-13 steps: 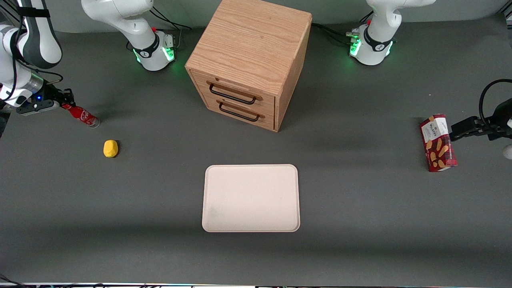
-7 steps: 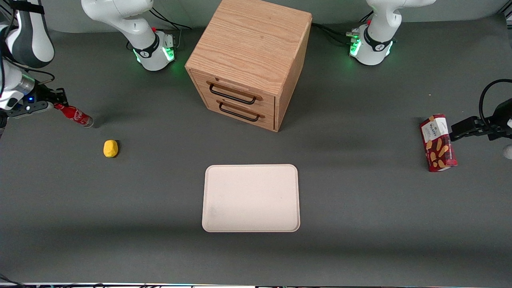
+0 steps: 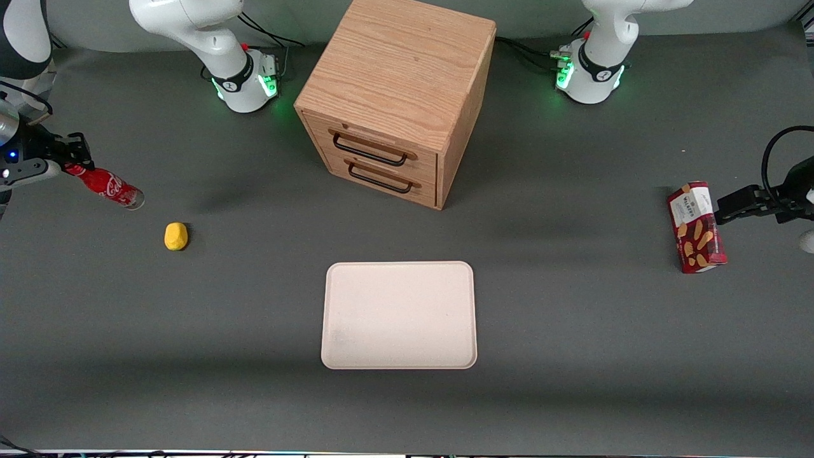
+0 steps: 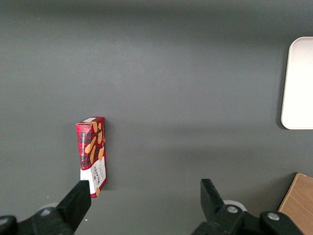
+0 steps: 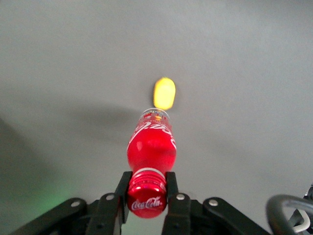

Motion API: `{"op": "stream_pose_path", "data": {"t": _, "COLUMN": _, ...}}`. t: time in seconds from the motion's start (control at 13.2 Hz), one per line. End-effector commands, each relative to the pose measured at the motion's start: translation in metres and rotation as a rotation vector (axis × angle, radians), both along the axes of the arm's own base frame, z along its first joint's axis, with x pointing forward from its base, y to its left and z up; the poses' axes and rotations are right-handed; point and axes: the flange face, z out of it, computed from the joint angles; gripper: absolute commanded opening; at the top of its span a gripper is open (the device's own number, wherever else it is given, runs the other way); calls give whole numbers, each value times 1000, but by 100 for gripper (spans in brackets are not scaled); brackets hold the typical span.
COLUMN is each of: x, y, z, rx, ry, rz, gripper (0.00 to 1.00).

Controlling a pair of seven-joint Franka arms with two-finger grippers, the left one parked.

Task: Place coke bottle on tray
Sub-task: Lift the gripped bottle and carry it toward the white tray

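Note:
The coke bottle [image 3: 108, 187], small with a red cap and red label, hangs tilted in the air at the working arm's end of the table. My right gripper [image 3: 71, 166] is shut on its capped neck. In the right wrist view the two black fingers [image 5: 122, 188] clamp the red cap of the coke bottle [image 5: 151, 147], whose base points down at the table. The pale cream tray [image 3: 399, 315] lies flat near the front camera, in front of the wooden drawer cabinet, far from the bottle.
A small yellow object [image 3: 175, 236] lies on the table below the bottle, also in the right wrist view [image 5: 164, 93]. The wooden drawer cabinet [image 3: 397, 95] stands mid-table. A red biscuit box [image 3: 696, 227] lies toward the parked arm's end.
My gripper has lifted the coke bottle off the table and carried it farther toward the working arm's end. Tray, yellow object and box have not moved.

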Motion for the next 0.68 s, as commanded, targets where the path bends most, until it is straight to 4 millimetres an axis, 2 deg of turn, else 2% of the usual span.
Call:
{"op": "stream_pose_path", "data": {"t": 0.0, "x": 55, "y": 63, "z": 31, "rx": 10, "ry": -5, "rz": -44, "gripper": 0}}
{"op": "stream_pose_path", "data": {"t": 0.3, "x": 103, "y": 152, "z": 65, "rx": 33, "ry": -39, "rz": -68, "gripper": 0}}
{"op": "stream_pose_path", "data": {"t": 0.38, "x": 113, "y": 176, "z": 69, "rx": 33, "ry": -47, "rz": -66, "gripper": 0}}
{"op": "stream_pose_path", "data": {"t": 0.61, "x": 138, "y": 227, "z": 75, "rx": 52, "ry": -99, "rz": -72, "gripper": 0}}
